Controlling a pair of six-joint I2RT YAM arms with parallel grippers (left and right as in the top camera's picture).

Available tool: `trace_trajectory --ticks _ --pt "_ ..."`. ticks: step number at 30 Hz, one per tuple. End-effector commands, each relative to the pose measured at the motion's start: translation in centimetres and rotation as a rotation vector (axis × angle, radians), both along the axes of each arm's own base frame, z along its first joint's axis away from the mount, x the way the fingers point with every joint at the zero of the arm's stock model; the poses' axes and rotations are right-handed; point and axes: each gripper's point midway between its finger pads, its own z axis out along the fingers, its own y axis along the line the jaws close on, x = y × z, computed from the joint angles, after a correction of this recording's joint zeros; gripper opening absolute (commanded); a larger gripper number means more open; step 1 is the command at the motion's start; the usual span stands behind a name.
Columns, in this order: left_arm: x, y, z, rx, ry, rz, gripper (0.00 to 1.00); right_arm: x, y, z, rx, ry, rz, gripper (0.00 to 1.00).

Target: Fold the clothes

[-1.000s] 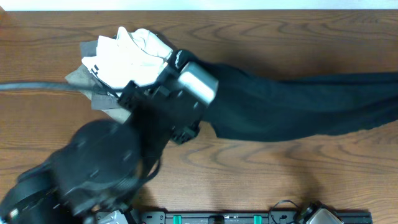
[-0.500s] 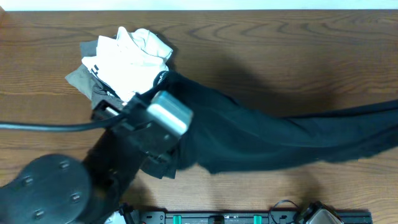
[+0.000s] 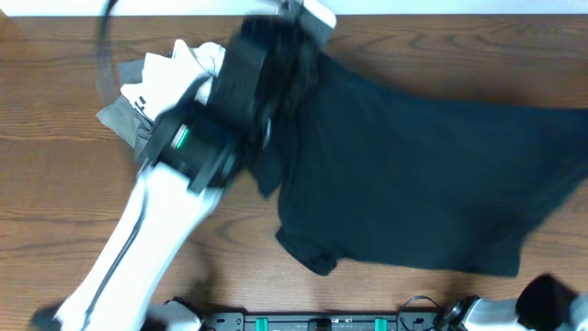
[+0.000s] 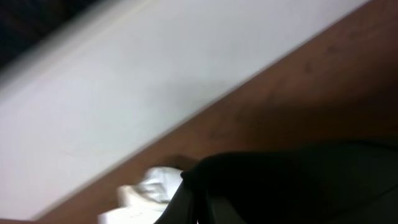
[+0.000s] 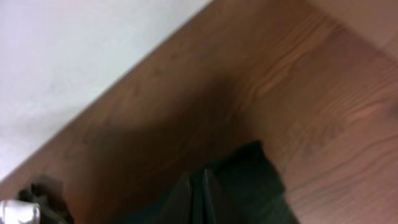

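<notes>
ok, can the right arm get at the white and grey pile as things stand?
Probably not. The pile sits far left, the right arm is down in the overhead view's bottom right corner, and the spread black T-shirt and the left arm lie between them.

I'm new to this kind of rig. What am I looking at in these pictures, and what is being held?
Two robot arms work at a wooden table. The wide picture looks down from above; the other two come from cameras on each wrist. A black T-shirt is held up in the air above it, beside a pile of white and grey garments. The left gripper and right gripper each appear shut on an edge of the shirt, though both close-ups are blurred.
</notes>
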Motion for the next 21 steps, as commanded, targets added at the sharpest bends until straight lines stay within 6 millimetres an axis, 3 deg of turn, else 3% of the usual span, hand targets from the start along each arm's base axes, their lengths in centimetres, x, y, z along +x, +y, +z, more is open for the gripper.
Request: trace_trajectory --ticks 1,4,6,8,10,12,15,17,21 --pt "3.6 -2.0 -4.2 -0.123 0.131 -0.078 0.06 4.3 -0.6 -4.0 0.034 0.082 0.089 0.09" --pt "8.0 -2.7 -8.6 -0.122 0.157 -0.077 0.06 9.8 -2.2 -7.6 0.037 0.092 0.141 0.13" --pt "10.7 -3.0 -11.3 -0.113 0.153 -0.069 0.11 13.2 -2.0 -10.0 0.095 0.069 0.196 0.12" --pt "12.0 -3.5 -13.4 -0.117 0.171 -0.075 0.16 15.2 -1.3 -12.1 0.149 0.067 0.247 0.15" --pt "12.5 -3.6 -14.8 -0.107 0.188 -0.071 0.32 15.9 -1.2 -14.5 0.175 0.113 0.277 0.24" --pt "12.4 -3.6 -15.1 -0.102 0.199 -0.067 0.34 15.8 -0.7 -16.4 0.180 0.167 0.327 0.32" --pt "12.1 -3.0 -14.6 -0.100 0.200 -0.043 0.47 15.4 1.0 -19.3 0.191 0.258 0.431 0.42" --pt "11.6 -2.6 -14.0 -0.101 0.203 -0.027 0.48 15.3 2.4 -21.0 0.207 0.310 0.488 0.44" --pt "9.5 -1.6 -11.5 -0.118 0.210 -0.014 0.58 15.0 5.8 -26.4 0.261 0.436 0.576 0.49"
